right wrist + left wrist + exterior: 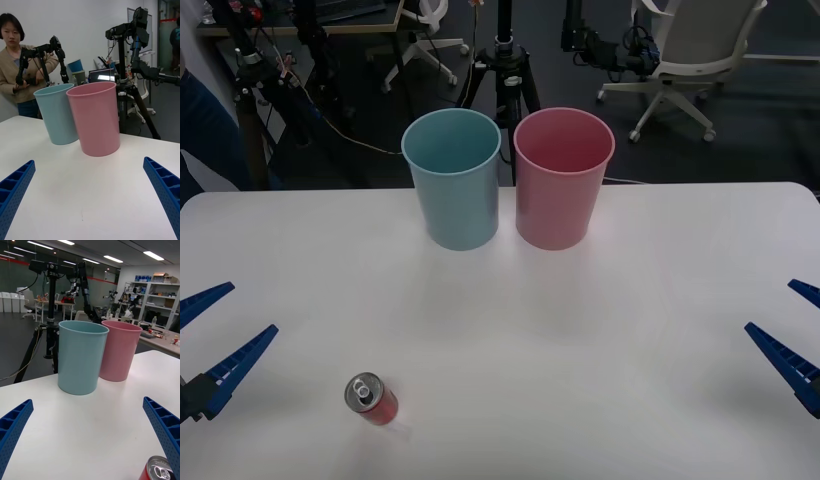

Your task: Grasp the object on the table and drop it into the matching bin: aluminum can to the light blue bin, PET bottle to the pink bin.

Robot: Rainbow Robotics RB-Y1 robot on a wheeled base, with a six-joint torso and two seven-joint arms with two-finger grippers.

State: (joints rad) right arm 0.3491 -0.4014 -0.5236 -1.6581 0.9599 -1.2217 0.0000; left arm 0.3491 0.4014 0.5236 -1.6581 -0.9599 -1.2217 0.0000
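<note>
Can [372, 398] lies near the spread left gripper [210, 340]; right gripper [792, 335] spread; bins stand well apart.

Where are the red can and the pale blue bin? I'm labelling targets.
small red aluminium drink can [372, 399], front view, on its red side wall.
tall round pale blue plastic bin [455, 200], front view, on its outer wall.

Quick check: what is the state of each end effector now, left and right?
Left end effector: open, holding nothing, near the red can.
Right end effector: open, holding nothing.
</note>
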